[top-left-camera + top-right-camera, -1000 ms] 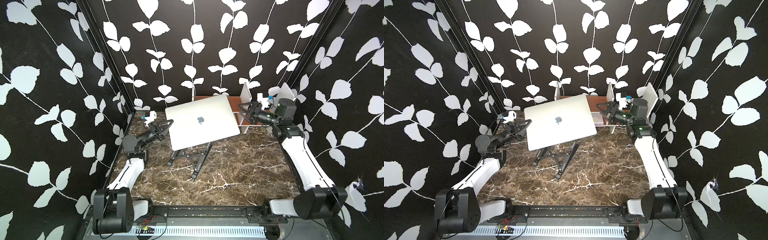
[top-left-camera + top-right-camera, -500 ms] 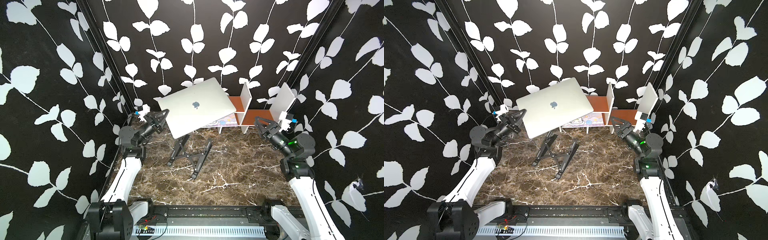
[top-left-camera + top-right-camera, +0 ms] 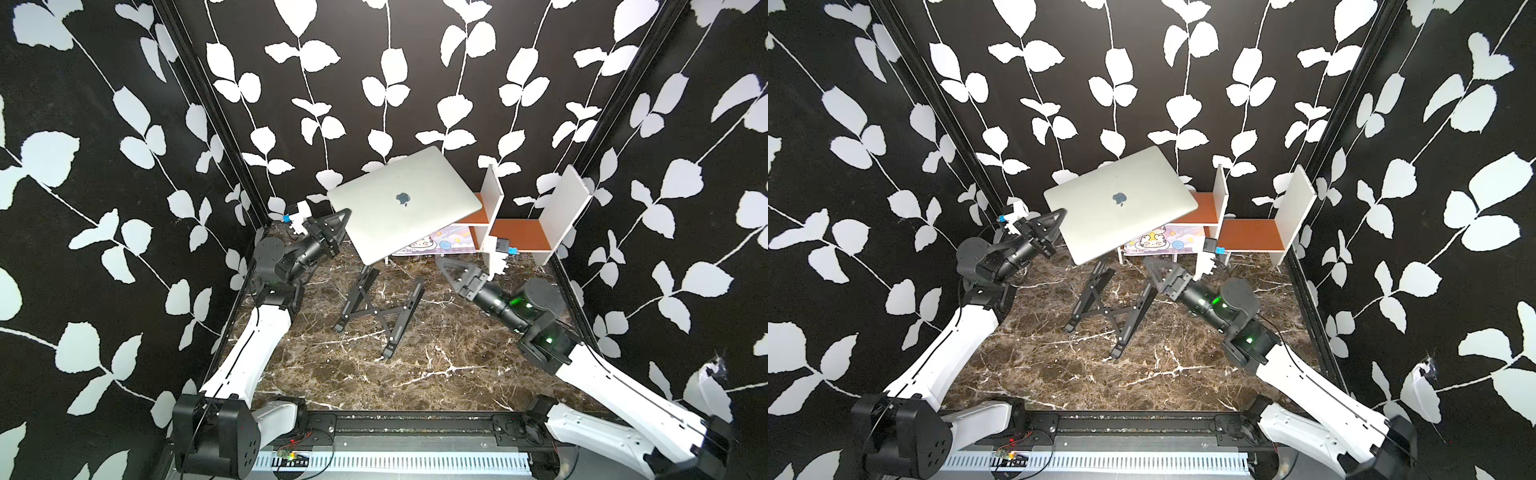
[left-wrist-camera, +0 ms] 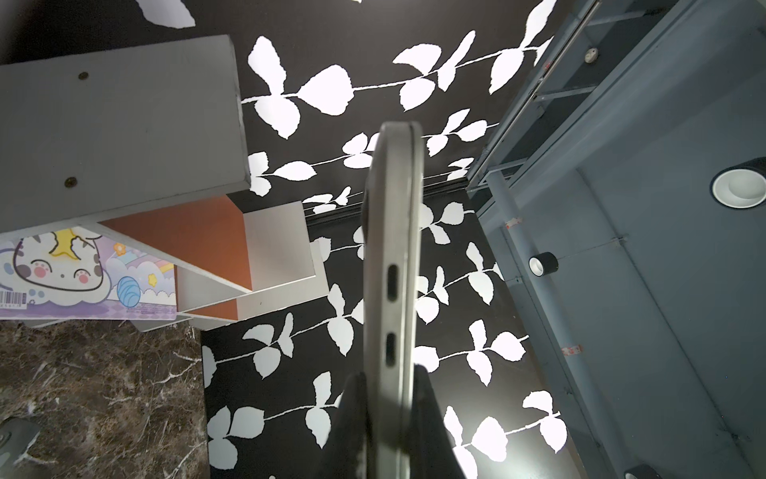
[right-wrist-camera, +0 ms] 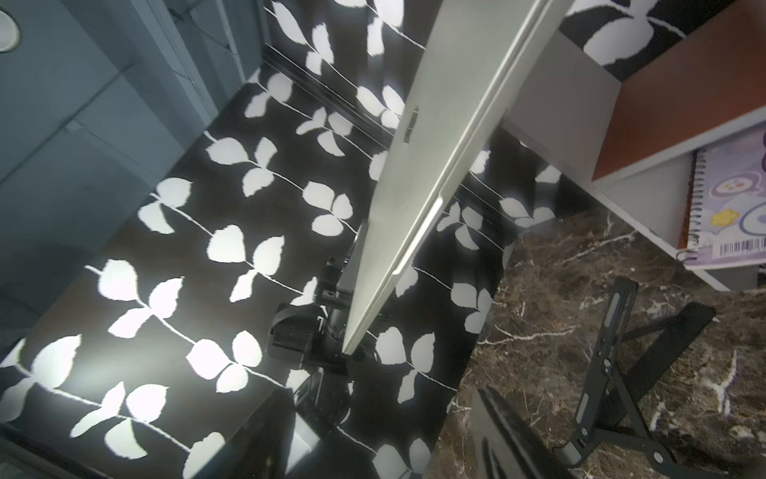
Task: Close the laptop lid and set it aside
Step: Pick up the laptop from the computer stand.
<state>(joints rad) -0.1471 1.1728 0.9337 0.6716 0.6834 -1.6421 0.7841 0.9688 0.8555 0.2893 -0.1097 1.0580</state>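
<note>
Laptop position: the laptop [image 3: 386,226] is held off the counter [image 3: 415,374] and tilted, toward 12 o'clock of the marble surface in both top views. The black folding stand [image 3: 374,307] sits below it, toward 6 o'clock. In the right wrist view open air is seen between the two.

Laptop lid: the laptop lid [image 3: 424,178] is shut flat on the base. Only a thin seam is seen along the edge in the left wrist view.

Left end effector: the left end effector [image 3: 341,224] is clamped on the laptop's side edge, at 9 o'clock of the lid. In the left wrist view the black fingers [image 4: 352,419] are seen pinching that edge from both faces, just beside two oblong ports [image 4: 391,286].

Right end effector: the right end effector [image 3: 453,268] is low over the counter at 4 o'clock of the laptop, near it but apart. Its jaws are spread with nothing between them.

Shelf: a white shelf [image 3: 519,232] with orange-brown boards stands at 3 o'clock of the laptop.

Markings: a dark apple logo [image 3: 402,198] is centred on the lid.

Labels: a spiral notebook [image 3: 432,245] with a cartoon cat cover is stored on the shelf's lower board. A barcode [image 4: 12,297] is printed on it, its digits too small to be read.
</note>
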